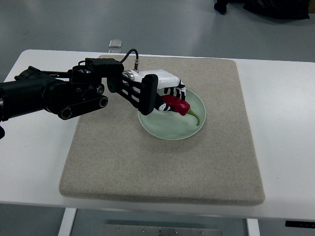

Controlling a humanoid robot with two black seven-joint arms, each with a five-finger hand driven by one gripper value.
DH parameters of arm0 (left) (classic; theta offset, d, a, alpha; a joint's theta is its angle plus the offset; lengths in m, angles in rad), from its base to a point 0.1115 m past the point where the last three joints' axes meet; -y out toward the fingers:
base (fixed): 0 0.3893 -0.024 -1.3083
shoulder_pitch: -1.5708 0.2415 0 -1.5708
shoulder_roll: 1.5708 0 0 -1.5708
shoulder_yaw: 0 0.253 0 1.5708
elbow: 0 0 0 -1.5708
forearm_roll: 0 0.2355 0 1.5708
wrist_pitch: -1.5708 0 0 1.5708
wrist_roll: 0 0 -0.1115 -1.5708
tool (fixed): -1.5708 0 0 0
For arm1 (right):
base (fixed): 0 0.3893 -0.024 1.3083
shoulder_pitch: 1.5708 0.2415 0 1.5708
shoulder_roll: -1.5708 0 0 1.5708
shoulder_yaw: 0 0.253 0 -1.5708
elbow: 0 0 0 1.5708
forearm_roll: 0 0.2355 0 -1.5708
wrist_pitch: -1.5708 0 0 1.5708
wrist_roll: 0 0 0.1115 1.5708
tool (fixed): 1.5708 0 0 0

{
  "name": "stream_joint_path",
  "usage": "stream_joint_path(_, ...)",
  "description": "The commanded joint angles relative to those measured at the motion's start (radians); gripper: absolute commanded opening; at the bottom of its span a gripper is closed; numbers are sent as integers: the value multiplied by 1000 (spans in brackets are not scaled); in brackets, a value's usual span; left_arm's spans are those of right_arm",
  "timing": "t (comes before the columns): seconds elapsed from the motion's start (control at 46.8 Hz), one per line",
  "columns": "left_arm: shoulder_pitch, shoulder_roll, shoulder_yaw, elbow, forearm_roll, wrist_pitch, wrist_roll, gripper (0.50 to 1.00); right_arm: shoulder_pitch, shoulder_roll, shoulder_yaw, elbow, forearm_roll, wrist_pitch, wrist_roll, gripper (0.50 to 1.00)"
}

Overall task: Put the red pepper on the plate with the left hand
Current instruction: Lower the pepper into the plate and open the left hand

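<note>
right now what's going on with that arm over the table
The robot's left hand reaches in over a beige mat and holds a red pepper just over a pale green plate. Its fingers are closed on the pepper, whose green stem points toward the plate's right side. No right arm shows.

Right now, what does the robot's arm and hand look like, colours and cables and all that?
The left arm is matte black with rounded joint housings and exposed linkages. A thin black cable loops over the wrist. The left hand has a white shell, black slatted finger links, and black-and-white striped fingers.
</note>
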State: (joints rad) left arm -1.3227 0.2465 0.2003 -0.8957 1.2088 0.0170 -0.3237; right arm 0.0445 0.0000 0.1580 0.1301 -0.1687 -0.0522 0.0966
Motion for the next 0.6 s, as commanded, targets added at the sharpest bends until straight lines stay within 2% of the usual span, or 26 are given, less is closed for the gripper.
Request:
stream_joint_path(0.0, 2, 2, 2, 0, 0, 1, 0, 500, 0, 0, 0, 0, 0, 0, 0, 932)
stream_joint_path(0.321, 5, 1, 2, 4, -2, 1, 0, 501, 0, 0, 0, 0, 0, 0, 0, 932)
stream_joint_path(0.385, 5, 2, 2, 4, -3, 1, 0, 576, 0, 0, 0, 0, 0, 0, 0, 932)
stream_joint_path(0.449, 7, 2, 1, 4, -3, 3, 0, 700, 0, 0, 0, 0, -2, 0, 0, 932)
stream_joint_path(0.577, 7, 1, -4, 1, -5, 1, 0, 786, 0, 0, 0, 0, 0, 0, 0, 932)
